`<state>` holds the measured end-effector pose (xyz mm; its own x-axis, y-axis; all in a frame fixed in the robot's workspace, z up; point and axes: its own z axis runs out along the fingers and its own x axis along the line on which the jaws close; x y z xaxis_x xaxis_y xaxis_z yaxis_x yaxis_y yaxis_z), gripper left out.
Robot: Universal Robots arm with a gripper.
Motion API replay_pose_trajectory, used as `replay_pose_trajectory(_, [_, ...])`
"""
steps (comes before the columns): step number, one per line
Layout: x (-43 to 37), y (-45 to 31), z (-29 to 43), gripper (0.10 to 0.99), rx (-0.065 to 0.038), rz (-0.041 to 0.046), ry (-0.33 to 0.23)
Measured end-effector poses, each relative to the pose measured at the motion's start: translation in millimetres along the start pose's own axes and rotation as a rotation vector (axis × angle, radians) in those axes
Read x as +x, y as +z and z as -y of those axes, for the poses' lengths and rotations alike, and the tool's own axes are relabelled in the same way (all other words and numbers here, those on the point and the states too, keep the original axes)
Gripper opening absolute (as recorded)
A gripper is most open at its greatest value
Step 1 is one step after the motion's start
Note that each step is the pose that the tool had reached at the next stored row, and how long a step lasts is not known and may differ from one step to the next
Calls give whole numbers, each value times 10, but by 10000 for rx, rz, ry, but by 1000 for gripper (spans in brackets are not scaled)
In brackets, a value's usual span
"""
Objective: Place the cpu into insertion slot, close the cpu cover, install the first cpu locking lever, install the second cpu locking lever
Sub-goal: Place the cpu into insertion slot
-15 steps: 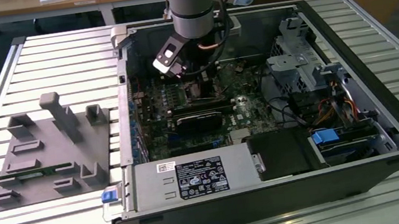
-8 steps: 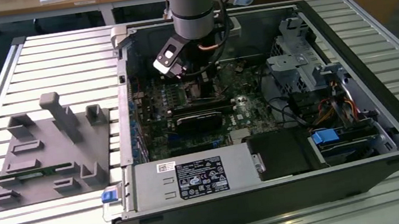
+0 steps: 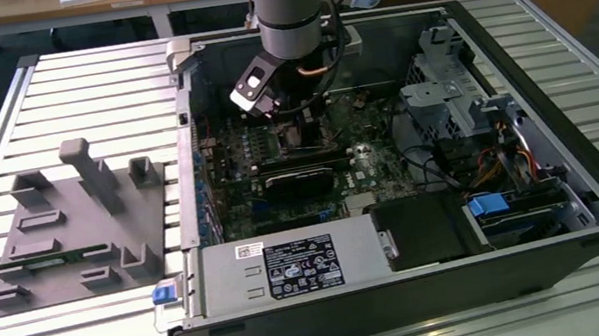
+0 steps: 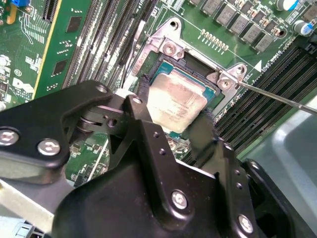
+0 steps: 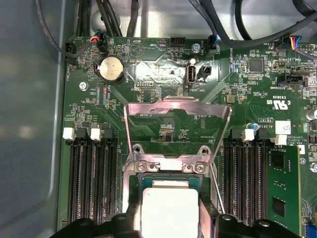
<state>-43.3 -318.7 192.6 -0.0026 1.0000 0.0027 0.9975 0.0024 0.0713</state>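
1. An open computer case (image 3: 410, 301) lies on the slatted worktop (image 3: 69, 85). Inside it I can see a green motherboard (image 3: 274, 150), a silver power supply (image 3: 289, 269), a black block (image 3: 301, 181) and bundled cables (image 3: 496, 164).
2. The insertion slot (image 4: 185, 63) sits on that motherboard, and the robot arm (image 3: 288, 4) reaches into the case right above it.
3. In the second wrist view the pincer (image 4: 173, 106) is clamped on the cpu (image 4: 178, 96), with a black finger (image 4: 139, 111) against each of two opposite edges.
4. The cpu, silver top up, is directly over the slot. I can't tell whether it is seated or just above it.
5. The cpu cover (image 5: 178, 105) stands swung open at the slot's hinge side, with bare board showing through its window.
6. A thin locking lever (image 4: 277, 96) angles away from one corner of the slot.
7. Black memory slots (image 5: 89, 183) flank the slot on two sides, and a coin cell battery (image 5: 111, 68) lies beyond the raised cover.
8. A grey fixture (image 3: 65, 234) with upright pegs rests on the worktop outside the case, well apart from the slot, toward the exterior view's left.
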Motion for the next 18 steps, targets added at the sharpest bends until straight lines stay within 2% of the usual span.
replay_pose_trajectory(1, [0, 0, 0, 612, 0, 0, 0])
replay_pose_trajectory(14, [10, 5, -8, 612, 1, 2, 0])
replay_pose_trajectory(18, [9, -30, -11, 612, 3, 2, 0])
